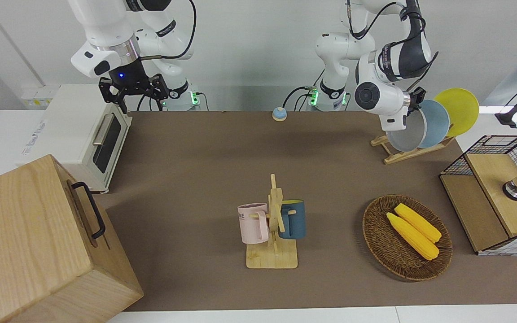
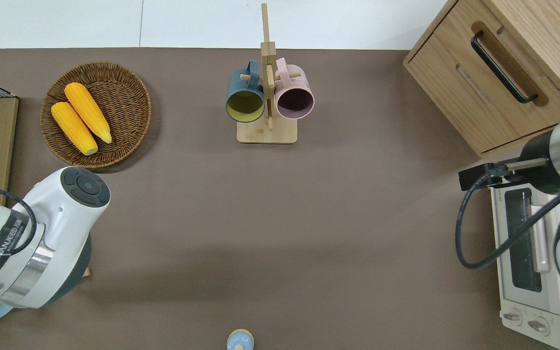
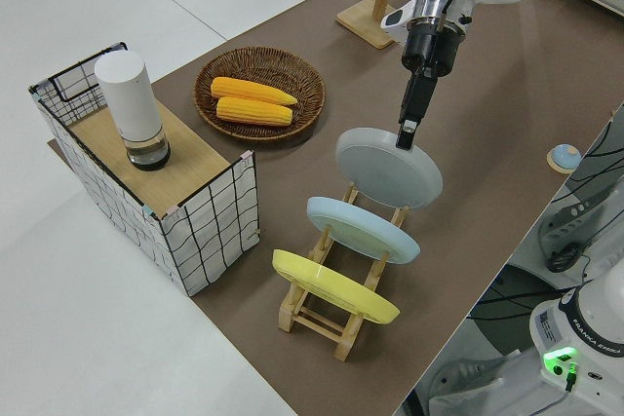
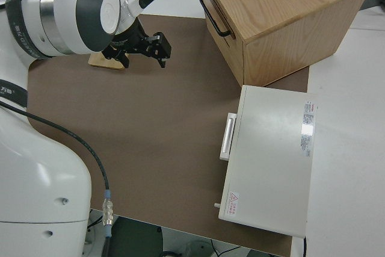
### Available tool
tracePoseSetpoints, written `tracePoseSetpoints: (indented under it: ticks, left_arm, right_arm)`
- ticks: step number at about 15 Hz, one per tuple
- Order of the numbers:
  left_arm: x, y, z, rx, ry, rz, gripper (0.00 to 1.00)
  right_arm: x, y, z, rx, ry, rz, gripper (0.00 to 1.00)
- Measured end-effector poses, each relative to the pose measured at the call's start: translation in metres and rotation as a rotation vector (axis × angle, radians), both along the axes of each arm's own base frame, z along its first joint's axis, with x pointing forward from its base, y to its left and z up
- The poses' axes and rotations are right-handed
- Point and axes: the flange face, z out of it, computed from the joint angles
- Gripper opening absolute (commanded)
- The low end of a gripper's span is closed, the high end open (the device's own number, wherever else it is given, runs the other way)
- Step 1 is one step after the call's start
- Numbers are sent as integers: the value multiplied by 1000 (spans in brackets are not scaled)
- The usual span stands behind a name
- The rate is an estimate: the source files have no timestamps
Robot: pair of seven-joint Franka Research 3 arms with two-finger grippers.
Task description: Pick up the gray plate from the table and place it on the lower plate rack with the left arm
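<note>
The gray plate stands tilted in the slot of the lower plate rack that is farthest from the robots, ahead of a light blue plate and a yellow plate. In the left side view my left gripper comes down from above and is shut on the upper rim of the gray plate, which rests on the rack. The left wrist hides the fingers in the overhead view. My right gripper is parked and open. The brown table carries everything.
A wicker basket with two corn cobs lies farther from the robots than the rack. A wire crate with a white cylinder stands at the left arm's end. A mug tree, a toaster oven and a wooden cabinet stand elsewhere.
</note>
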Motion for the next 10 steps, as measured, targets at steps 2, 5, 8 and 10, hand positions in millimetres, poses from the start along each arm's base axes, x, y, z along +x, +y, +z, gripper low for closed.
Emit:
tracePoseSetpoints:
  ticks: [2,5,8,10]
  left_arm:
    - [2,-1,-6,-1,3,2,0]
    - [6,-7,-21,-24,-13,8,0]
    - [9,-12,-29,-55,-20,12,0]
    - [9,-12,-30,-63,-22,12,0]
  right_arm:
    - [0,0,0,0,0,0,983]
    - [0,0,0,0,0,0,983]
    - [0,0,0,0,0,0,983]
    - [0,0,0,0,0,0,983]
